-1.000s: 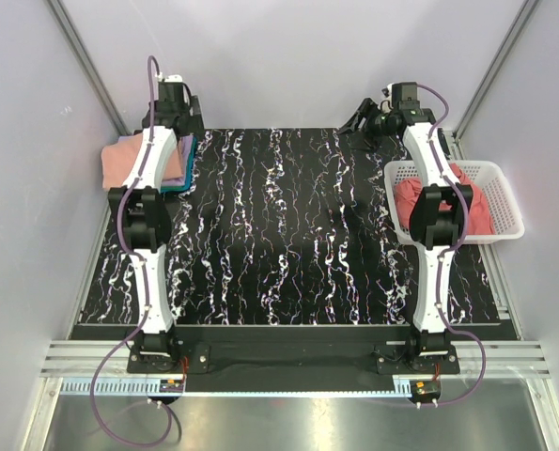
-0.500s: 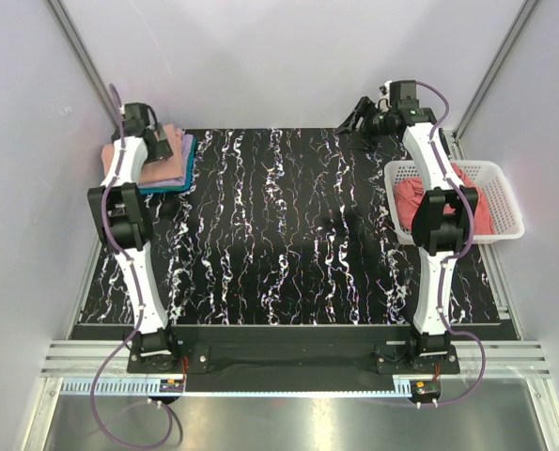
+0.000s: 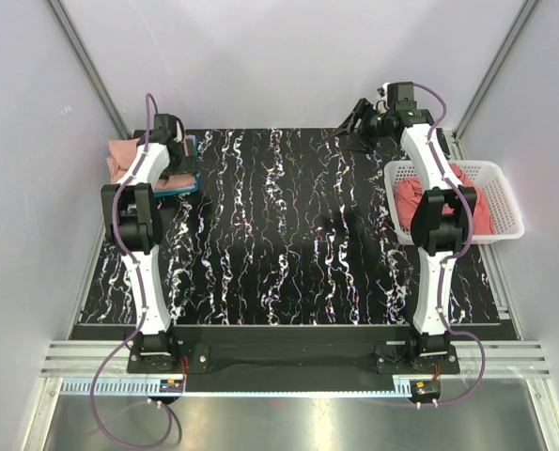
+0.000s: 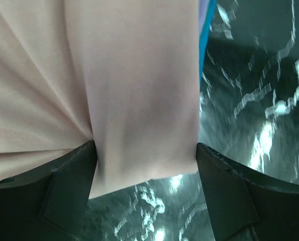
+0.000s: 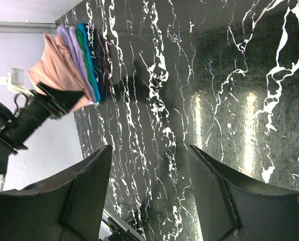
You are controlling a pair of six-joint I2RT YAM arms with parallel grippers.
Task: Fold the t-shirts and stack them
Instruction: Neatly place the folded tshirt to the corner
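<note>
Jaws of the left gripper point(image 4: 145, 150) are standing wide apart, pointing down onto cloth. A fold of the salmon-pink t-shirt point(image 4: 139, 90) is filling the gap between them and touching the inner faces of both dark fingers point(image 4: 64, 186). To the left of that fold, the same cloth is gathering into pleats that converge at the left fingertip. The fold is not being squeezed.

Along the right edge of the fold, thin strips of the lavender t-shirt point(image 5: 71, 46) and the teal t-shirt point(image 5: 89, 65) are showing beneath it. All three are lying as one stack in the upper left of the overhead view, on the black marbled table point(image 3: 288, 235), with the left arm reaching over them.

Jaws of the right gripper point(image 5: 150, 148) are also standing apart, with nothing between them. This gripper is hanging above bare table at the upper right of the overhead view. In its wrist view, the stack is appearing at the upper left.

At the right side of the overhead view, the rose-pink t-shirt point(image 3: 406, 202) is lying crumpled inside the white basket point(image 3: 509, 214), partly hidden by the right arm.
</note>
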